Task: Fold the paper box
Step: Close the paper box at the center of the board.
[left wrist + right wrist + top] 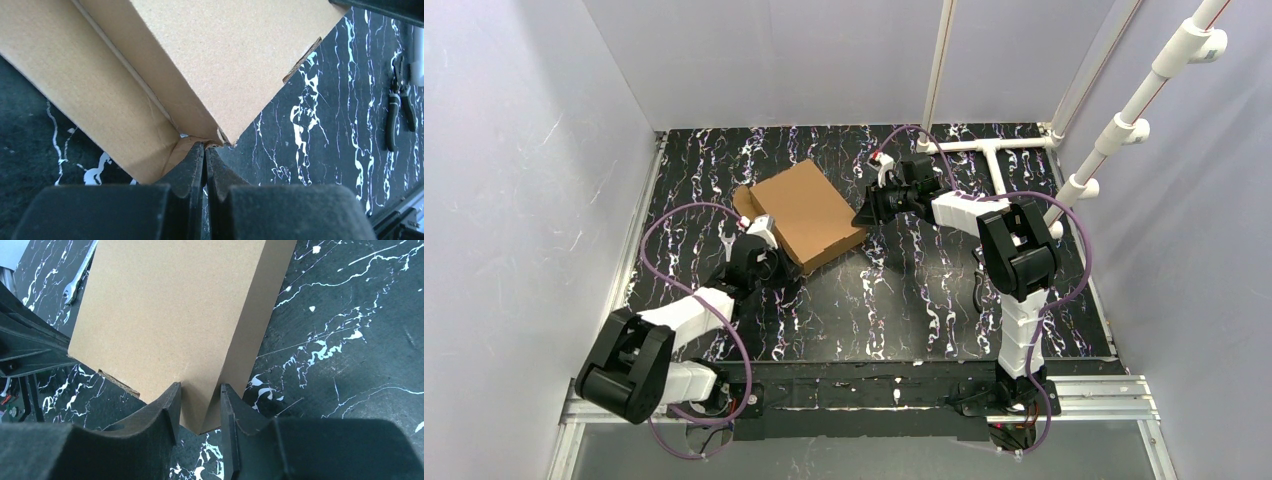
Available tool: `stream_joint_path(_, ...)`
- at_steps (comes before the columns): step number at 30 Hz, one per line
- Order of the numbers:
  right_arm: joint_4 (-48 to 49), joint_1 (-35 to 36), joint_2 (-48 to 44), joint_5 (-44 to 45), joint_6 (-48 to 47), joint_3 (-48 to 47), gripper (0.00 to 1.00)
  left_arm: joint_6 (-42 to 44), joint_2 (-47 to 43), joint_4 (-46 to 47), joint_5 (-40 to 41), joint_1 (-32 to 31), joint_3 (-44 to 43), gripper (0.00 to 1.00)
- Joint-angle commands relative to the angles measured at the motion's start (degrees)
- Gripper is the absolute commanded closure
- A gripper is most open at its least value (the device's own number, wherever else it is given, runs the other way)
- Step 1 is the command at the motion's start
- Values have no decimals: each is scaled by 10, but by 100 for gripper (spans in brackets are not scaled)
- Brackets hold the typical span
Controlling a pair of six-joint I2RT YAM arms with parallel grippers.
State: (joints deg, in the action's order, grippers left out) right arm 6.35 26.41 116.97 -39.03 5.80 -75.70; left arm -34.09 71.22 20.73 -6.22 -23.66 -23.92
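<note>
The box [809,212] sits cornerwise on the desk [904,290], left of middle, and looks nearly closed up. The left fingers [192,165] are pressed together, their tips touching its near-left corner seam. The right fingers [167,415] stand part open astride the right corner, with no clear pinch. Both arms are about equally near. There is bare desk on the near side and to the right, and a wall close on the left.

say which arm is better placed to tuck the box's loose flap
Left, probably: the left gripper, shut, touches the loose flap at the box corner, while the right gripper stands open at the other side.
</note>
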Motion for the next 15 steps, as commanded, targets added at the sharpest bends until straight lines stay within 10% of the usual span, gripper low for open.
stream_joint_path(1,-106,23,36,8,-39,20,61,24,27,88,-63,5,-51,100)
stream_joint_path(15,-110,24,43,8,-42,18,62,-23,28,29,10,4,-90,100)
